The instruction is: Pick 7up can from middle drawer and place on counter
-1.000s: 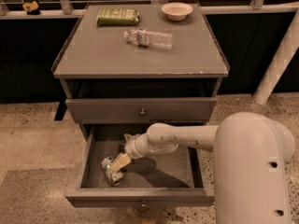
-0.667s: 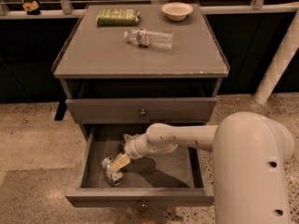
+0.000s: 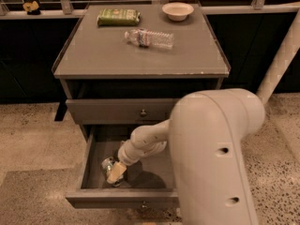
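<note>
One small silvery-white 7up can with green markings sits in the pulled-out middle drawer, a wide shallow grey box. It is near the drawer's left wall and toward the front. Just to its right, touching or overlapping it, is the gripper, which reaches down and leftward from the bulky white arm. The gripper is open and does not grip the can; the can's long axis cannot be told. In my judgement the lift depends on that contact on the can's right flank.

Above the drawer, the flat grey counter carries a green packet at the back left, a clear plastic bottle lying on its side mid-top, and a pale bowl at the back right. Its front strip is bare. Speckled flooring surrounds the cabinet, and a white post leans at the far right.
</note>
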You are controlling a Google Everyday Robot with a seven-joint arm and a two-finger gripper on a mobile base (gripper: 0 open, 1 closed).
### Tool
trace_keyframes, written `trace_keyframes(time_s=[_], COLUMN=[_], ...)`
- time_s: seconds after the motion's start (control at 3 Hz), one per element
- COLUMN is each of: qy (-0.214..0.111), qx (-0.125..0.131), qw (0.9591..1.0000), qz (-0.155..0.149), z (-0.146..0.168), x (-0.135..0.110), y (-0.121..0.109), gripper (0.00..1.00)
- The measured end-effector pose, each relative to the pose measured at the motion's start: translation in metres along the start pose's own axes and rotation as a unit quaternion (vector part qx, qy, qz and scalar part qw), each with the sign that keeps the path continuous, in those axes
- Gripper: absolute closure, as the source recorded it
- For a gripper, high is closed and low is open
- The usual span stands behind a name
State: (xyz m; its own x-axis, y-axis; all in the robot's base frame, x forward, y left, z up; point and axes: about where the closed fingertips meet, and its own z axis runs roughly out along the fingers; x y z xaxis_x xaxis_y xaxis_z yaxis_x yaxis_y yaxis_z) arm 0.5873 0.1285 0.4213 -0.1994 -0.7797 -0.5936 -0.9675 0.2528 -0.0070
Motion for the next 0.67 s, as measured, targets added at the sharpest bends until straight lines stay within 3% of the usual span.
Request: trace_keyframes(time_s=[0.33, 0.67], qy=[0.017, 0.013], qx=[-0.017, -0.016], qw=[0.9995, 0.9997], qz=[-0.02, -0.011], z=[0.0168, 0.0261], x=[-0.007, -0.0051], y=[0.0172, 0.016], gripper=[0.0, 0.0])
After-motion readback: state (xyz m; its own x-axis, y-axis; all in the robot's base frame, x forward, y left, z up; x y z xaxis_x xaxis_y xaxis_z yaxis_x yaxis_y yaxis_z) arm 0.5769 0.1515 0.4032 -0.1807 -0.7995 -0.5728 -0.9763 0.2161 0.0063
